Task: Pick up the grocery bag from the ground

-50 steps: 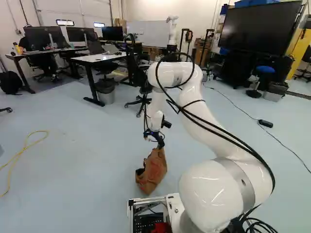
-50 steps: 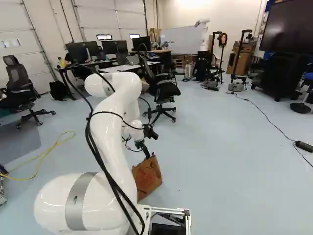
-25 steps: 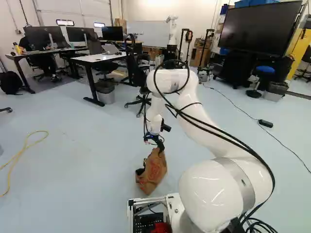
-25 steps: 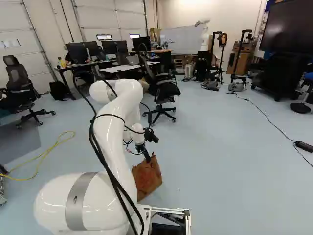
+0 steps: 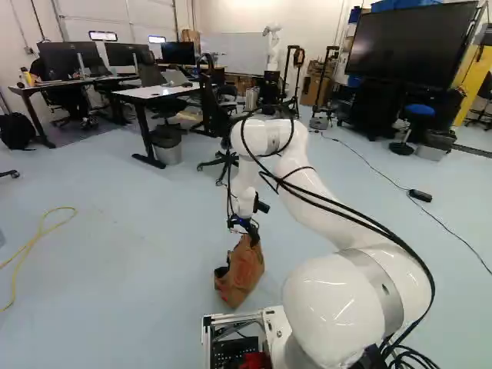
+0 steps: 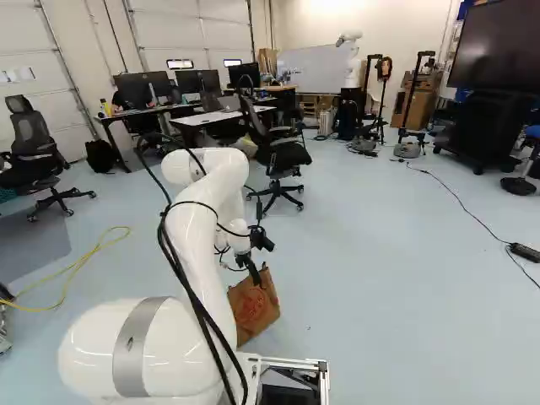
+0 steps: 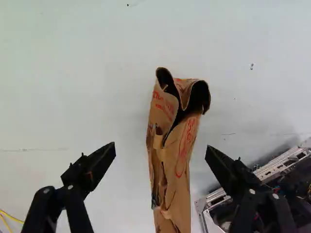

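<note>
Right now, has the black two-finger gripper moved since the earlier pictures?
Yes: in the left base view, the gripper has come lower against the arm's white lowest joint.

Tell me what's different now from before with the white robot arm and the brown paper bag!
The white arm has bent lower, bringing its black two-finger gripper down. Nothing was grabbed or let go: its open fingers don't pinch the brown paper bag with red print. The bag and the base stayed put.
</note>
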